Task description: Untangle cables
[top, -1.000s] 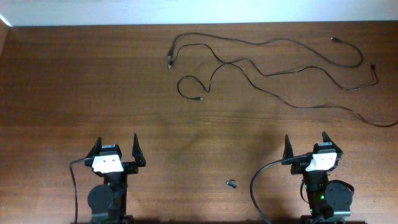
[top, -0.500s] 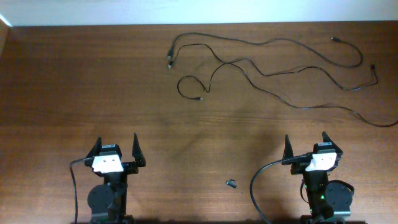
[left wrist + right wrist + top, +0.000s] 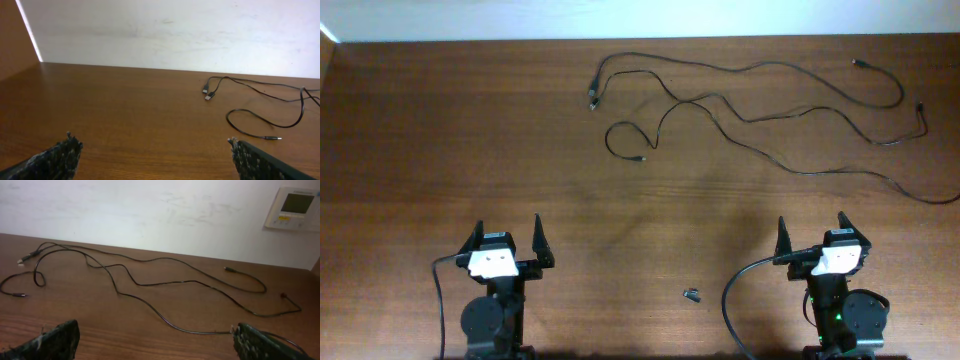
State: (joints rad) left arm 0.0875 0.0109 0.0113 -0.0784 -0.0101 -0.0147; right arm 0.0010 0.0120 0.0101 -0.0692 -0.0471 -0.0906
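Note:
Several thin black cables [image 3: 760, 110] lie spread and crossing on the far half of the brown table, from plug ends at the upper middle [image 3: 594, 98] to the right edge. They also show in the left wrist view [image 3: 260, 100] and the right wrist view [image 3: 150, 280]. My left gripper [image 3: 507, 240] is open and empty near the front left, far from the cables; its fingers frame bare wood [image 3: 150, 155]. My right gripper [image 3: 812, 232] is open and empty at the front right; a cable strand runs just beyond its fingertips [image 3: 152, 335].
A tiny dark stubby piece [image 3: 691, 295] lies on the table between the two arm bases. A thicker black cable [image 3: 730, 300] loops from the right base. A white wall runs along the far table edge, with a wall panel [image 3: 292, 207] on it.

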